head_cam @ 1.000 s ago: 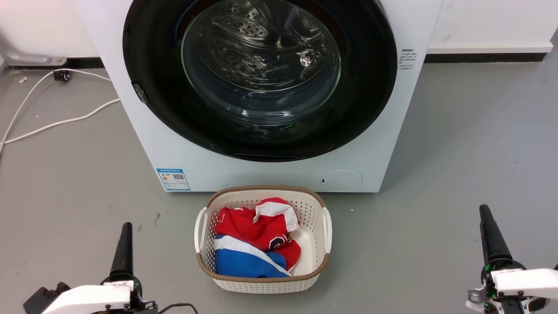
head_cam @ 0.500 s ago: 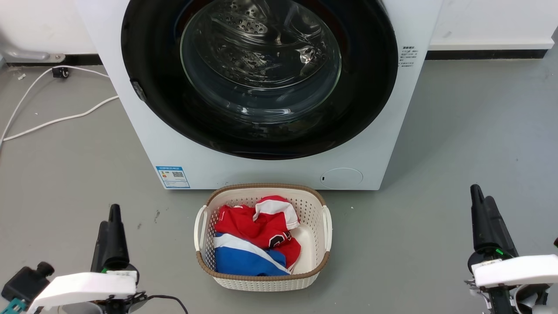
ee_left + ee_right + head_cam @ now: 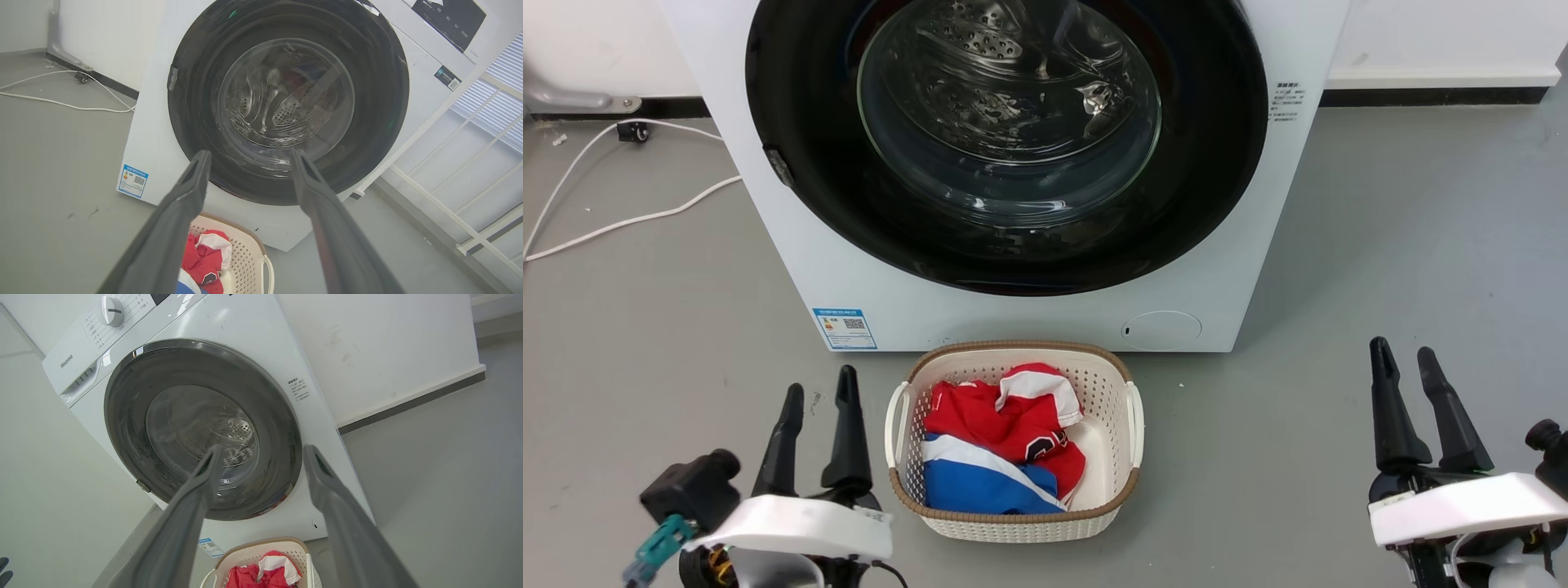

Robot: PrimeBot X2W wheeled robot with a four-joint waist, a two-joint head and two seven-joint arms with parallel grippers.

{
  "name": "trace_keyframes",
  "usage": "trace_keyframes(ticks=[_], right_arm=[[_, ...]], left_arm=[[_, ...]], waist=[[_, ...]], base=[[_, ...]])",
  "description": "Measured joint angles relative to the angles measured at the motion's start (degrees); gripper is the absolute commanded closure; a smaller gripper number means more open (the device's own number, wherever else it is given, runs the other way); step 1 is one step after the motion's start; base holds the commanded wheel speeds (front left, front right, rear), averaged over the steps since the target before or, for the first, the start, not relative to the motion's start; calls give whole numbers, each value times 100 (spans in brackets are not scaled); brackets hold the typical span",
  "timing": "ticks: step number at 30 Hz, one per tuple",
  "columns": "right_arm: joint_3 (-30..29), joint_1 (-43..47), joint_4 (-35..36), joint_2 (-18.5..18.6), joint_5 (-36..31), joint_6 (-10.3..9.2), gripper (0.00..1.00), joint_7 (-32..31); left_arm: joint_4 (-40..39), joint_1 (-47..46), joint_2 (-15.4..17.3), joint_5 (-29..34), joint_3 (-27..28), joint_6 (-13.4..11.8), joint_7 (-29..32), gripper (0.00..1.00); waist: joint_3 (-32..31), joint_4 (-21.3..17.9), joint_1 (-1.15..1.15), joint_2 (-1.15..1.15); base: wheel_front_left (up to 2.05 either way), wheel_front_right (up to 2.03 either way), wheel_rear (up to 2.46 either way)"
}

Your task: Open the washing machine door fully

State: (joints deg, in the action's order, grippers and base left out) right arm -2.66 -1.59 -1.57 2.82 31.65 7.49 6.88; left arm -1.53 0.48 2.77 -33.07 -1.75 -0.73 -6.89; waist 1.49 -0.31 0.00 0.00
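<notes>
Both claws are held low and clear of everything, the left claw [image 3: 821, 382] on one side and the right claw [image 3: 1402, 349] well apart on the other. Each is seen with its fingers spread and nothing between them. Ahead, the washing machine [image 3: 1029, 318] is stood on the grey floor, and its door [image 3: 1209, 163] is seen shut, flush against the white front. The door is judged stiff, fairly heavy and hinged, its glossy black ring and bulging glass too smooth to be pinched. A basket [image 3: 1013, 523] of red and blue clothes is set just before the machine, below the door. Hold is best taken at the small grey tab [image 3: 778, 166] on the door's left rim, where a firm outward pull is likely needed.
</notes>
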Motion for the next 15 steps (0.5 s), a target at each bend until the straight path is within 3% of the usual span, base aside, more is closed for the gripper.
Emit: trace_keyframes(ticks=[10,15], right_arm=[[76,41,116,0,-891,0,0,156],[118,47,156,0,-1276,1,0,225]], left_arm=[[-100,-31,408,801,-825,-813,-149,0],[-197,-81,616,1023,-1193,-1055,-238,0]], waist=[[57,-27,0,0],[65,-30,0,0]], base=[[0,0,0],[0,0,0]])
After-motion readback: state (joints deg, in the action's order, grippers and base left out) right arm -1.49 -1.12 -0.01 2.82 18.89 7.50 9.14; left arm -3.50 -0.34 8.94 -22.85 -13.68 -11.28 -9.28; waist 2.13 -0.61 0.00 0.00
